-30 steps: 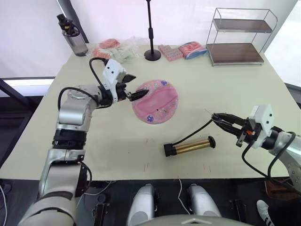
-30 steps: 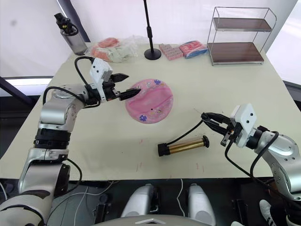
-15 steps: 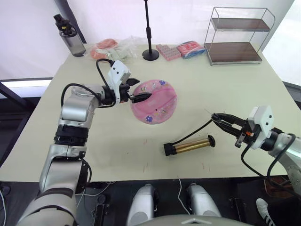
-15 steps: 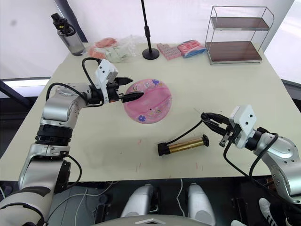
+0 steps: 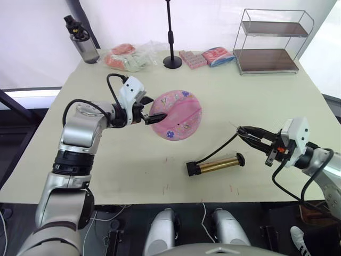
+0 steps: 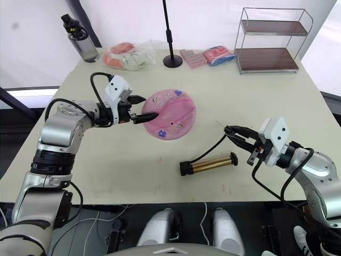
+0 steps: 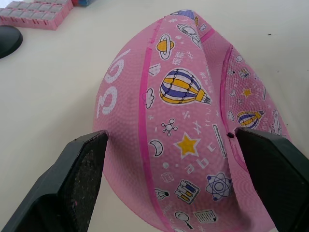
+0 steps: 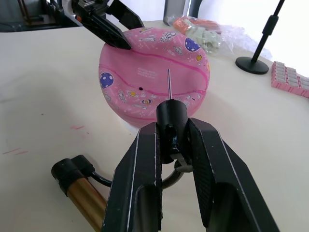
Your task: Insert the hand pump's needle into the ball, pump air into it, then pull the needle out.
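Nearest you, the hand pump lies on the table, its hose curving up to your right gripper. The right wrist view shows what the head views barely resolve: the fingers are clamped on the black fitting, the needle aimed at the ball but short of it. Farther off, the deflated pink ball lies flat. Your left gripper reaches in level, its fingers spread wide around the ball's edge, gripping nothing.
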You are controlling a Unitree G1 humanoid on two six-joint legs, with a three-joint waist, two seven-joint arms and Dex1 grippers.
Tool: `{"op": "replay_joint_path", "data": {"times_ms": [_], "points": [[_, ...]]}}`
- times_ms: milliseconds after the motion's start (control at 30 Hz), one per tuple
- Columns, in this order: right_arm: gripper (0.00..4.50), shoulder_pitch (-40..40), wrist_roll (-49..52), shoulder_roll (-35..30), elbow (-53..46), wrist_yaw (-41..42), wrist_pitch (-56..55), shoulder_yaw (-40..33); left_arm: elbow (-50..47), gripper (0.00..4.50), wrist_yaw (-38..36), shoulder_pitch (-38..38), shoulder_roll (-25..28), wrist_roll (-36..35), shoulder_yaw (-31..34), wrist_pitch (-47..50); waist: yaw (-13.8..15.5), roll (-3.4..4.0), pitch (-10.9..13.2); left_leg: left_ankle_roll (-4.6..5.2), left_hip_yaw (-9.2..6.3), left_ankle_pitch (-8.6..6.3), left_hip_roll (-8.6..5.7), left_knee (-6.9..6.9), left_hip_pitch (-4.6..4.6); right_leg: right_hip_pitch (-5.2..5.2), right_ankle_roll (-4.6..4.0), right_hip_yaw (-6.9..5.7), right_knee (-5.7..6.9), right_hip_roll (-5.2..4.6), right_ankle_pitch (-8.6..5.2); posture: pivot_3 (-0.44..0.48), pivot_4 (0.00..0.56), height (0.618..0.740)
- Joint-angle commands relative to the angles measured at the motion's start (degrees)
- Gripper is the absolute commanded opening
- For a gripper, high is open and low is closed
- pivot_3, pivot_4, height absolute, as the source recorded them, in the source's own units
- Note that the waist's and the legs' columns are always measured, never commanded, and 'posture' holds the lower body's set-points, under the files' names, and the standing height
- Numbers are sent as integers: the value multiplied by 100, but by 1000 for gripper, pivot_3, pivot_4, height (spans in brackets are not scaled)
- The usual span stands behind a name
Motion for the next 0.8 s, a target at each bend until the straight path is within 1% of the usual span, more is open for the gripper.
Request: {"op": "replay_joint_path", "data": {"times_ms": [33, 233, 267, 300, 333, 367, 400, 433, 467, 500, 533, 567, 600, 633, 667, 700, 800], "points": [[296, -148, 27, 54, -61, 41, -174, 20, -231, 4468, 119, -2, 39, -67, 149, 60, 0, 0, 0, 0, -1, 0, 0, 0, 0, 1, 0, -1, 0, 0, 0, 0, 150, 736], [296, -273, 2, 106, -26, 33, -206, 79, -6, 4468, 223, 97, -82, 65, 32, -256, 8, 0, 0, 0, -4, 0, -1, 0, 0, 3, 0, -5, -1, -1, 0, 0, 150, 736], [296, -279, -1, 108, -26, 34, -204, 85, 22, 4237, 252, 94, -147, 50, 47, -332, 7, 0, 0, 0, -5, 0, -1, 0, 0, 4, 0, -6, -2, -2, 0, 0, 150, 736], [296, -282, -2, 109, -34, 32, -199, 92, 54, 3871, 300, 84, -203, 62, 54, -434, 8, 0, 0, 0, -6, 0, -2, 0, 0, 5, 0, -7, -2, -2, 0, 0, 150, 736], [296, -283, -2, 109, -46, 29, -193, 98, 82, 3722, 347, 74, -251, 75, 65, -530, 10, 0, 0, 0, -7, 0, -2, 0, 0, 6, 0, -7, -1, -3, 0, 0, 150, 736], [296, -294, -7, 111, -48, 24, -186, 110, 119, 3299, 383, 58, -295, 79, 81, -595, 12, 0, 0, 0, -8, 0, -2, 0, 0, 6, 0, -8, -2, -3, 0, 0, 150, 736], [296, -305, -7, 113, -58, 18, -177, 121, 140, 3090, 406, 51, -329, 84, 91, -650, 18, 0, 0, 0, -8, 0, -3, 0, 0, 7, 0, -9, -2, -4, 0, 0, 150, 736], [296, -315, -4, 114, -69, 10, -162, 130, 154, 2687, 424, 50, -357, 92, 95, -707, 21, 0, 0, 0, -10, 0, -3, 0, 0, 8, 0, -11, -3, -4, 0, 0, 150, 736], [296, -326, 0, 113, -83, 2, -141, 141, 151, 2411, 446, 61, -391, 93, 96, -737, 22, 0, 0, 0, -11, 0, -4, 0, 1, 9, 0, -12, -3, -5, 0, 0, 150, 736], [296, -335, 7, 108, -96, -4, -117, 153, 139, 2266, 463, 78, -418, 99, 91, -770, 25, 0, 0, 0, -12, 0, -4, 0, 1, 10, 0, -13, -3, -5, 0, 0, 150, 736], [296, -348, 16, 91, -105, -12, -61, 174, 118, 1717, 484, 102, -450, 102, 80, -800, 27, 0, 0, 0, -13, 0, -5, 0, 1, 11, 0, -14, -3, -5, 0, 0, 150, 736], [296, -363, 27, 71, -111, -21, 4, 197, 102, 1360, 508, 119, -484, 102, 73, -819, 26, 0, 0, 0, -13, 0, -5, 0, 1, 11, 0, -14, -3, -6, 0, 0, 150, 736], [296, -382, 43, 55, -124, -24, 62, 223, 84, 881, 533, 135, -516, 100, 72, -838, 23, 0, 0, 0, -13, 0, -5, 0, 1, 11, 0, -14, -3, -6, 0, 0, 150, 736], [296, -415, 101, 41, -159, -30, 174, 256, 51, 472, 559, 160, -553, 96, 71, -844, 20, 0, 0, 0, -13, 0, -5, 0, 1, 11, 0, -14, -3, -6, 0, 0, 150, 736], [296, -439, 144, 34, -183, -31, 251, 275, 28, 201, 578, 176, -579, 95, 70, -849, 17, 0, 0, 0, -14, 0, -5, 0, 1, 11, 0, -14, -3, -6, 0, 0, 150, 736], [296, -472, 173, 33, -202, -45, 323, 295, 7, 20, 599, 192, -604, 98, 63, -855, 15, 0, 0, 0, -15, 0, -4, 0, 1, 11, -1, -15, -3, -6, 0, 0, 150, 736], [296, -809, 340, 39, -311, -331, 971, 466, -233, 20, 768, 369, -807, 61, 41, -846, 11, 1, 0, 0, -16, 0, -4, 0, 1, 12, -1, -16, -2, -6, 0, 0, 150, 736]]}}
